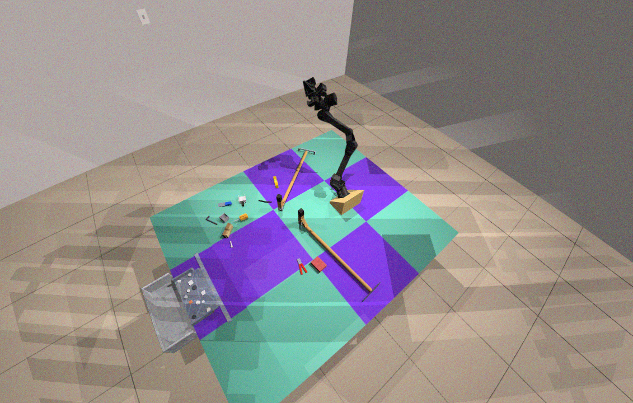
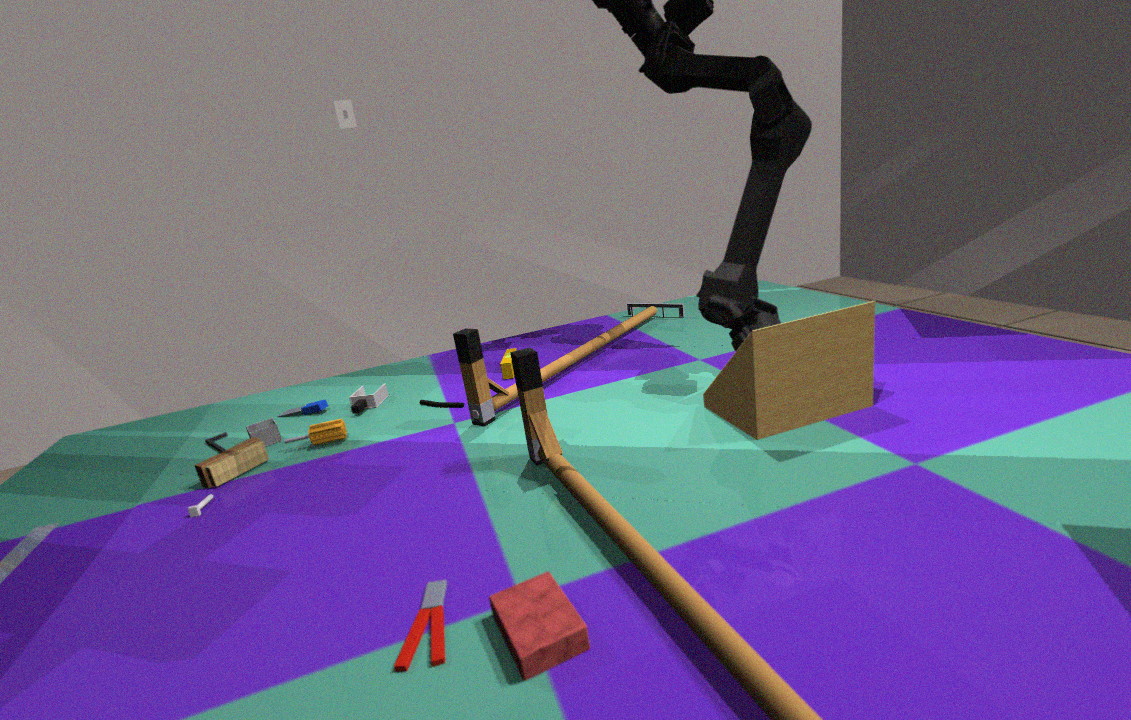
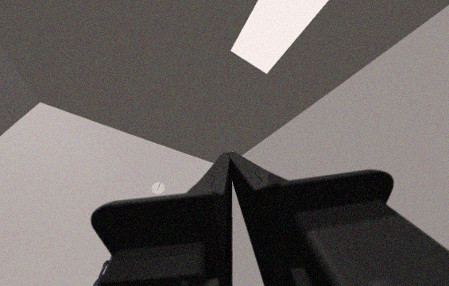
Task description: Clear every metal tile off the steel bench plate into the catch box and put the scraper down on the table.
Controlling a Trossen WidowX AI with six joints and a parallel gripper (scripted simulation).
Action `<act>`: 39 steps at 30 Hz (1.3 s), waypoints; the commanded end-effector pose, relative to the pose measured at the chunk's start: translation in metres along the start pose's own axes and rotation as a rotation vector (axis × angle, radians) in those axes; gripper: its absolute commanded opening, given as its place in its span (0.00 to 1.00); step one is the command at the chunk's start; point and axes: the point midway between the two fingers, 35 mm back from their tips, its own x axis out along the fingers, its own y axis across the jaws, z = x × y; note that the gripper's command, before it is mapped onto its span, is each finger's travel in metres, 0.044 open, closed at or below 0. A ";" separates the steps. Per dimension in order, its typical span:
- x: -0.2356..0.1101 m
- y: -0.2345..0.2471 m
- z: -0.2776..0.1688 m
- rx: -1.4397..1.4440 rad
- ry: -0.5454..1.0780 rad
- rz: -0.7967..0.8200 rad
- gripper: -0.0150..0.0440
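Note:
My gripper (image 1: 311,89) (image 3: 228,157) is shut on nothing. It is raised high above the arm's base and points up at the ceiling, far from every object. A long wooden scraper (image 1: 338,260) (image 2: 641,555) lies on the mat, with its black upright handle near the mat's middle and its blade at the front right edge. A shorter scraper (image 1: 293,177) (image 2: 578,349) lies behind it, left of the arm's base. The steel bench plate (image 1: 214,290) sits midway along the mat's front left edge with several small metal tiles (image 1: 191,286) on it. The grey catch box (image 1: 160,313) adjoins its outer end.
A wooden wedge (image 1: 347,201) (image 2: 797,371) stands beside the arm's base. A red block (image 1: 318,263) (image 2: 539,622) and red pliers (image 1: 300,266) (image 2: 422,626) lie next to the long scraper. Small tools and a wood block (image 1: 227,229) (image 2: 232,461) are scattered at the mat's left.

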 end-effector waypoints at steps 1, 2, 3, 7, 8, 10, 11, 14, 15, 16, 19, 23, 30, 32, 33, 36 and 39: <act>-0.002 -0.009 -0.015 0.074 0.018 -0.040 0.25; -0.002 -0.011 -0.019 0.090 0.022 -0.049 0.25; -0.002 -0.012 -0.022 0.106 0.026 -0.058 0.25; -0.004 -0.019 -0.037 0.170 0.044 -0.093 0.25; -0.004 -0.021 -0.040 0.186 0.049 -0.102 0.25; -0.005 -0.023 -0.048 0.217 0.059 -0.119 0.25; -0.006 -0.025 -0.052 0.233 0.064 -0.128 0.25; -0.007 -0.028 -0.063 0.280 0.079 -0.153 0.25; -0.008 -0.029 -0.067 0.296 0.085 -0.161 0.25; -0.008 -0.030 -0.071 0.311 0.090 -0.170 0.25; -0.009 -0.033 -0.083 0.357 0.108 -0.194 0.25; -0.011 -0.035 -0.099 0.418 0.132 -0.225 0.25; -0.015 -0.036 -0.128 0.522 0.180 -0.278 0.25; -0.016 -0.036 -0.137 0.551 0.194 -0.292 0.25; -0.016 -0.036 -0.141 0.566 0.201 -0.300 0.25; -0.018 -0.035 -0.153 0.608 0.224 -0.320 0.25; -0.019 -0.033 -0.166 0.650 0.248 -0.341 0.25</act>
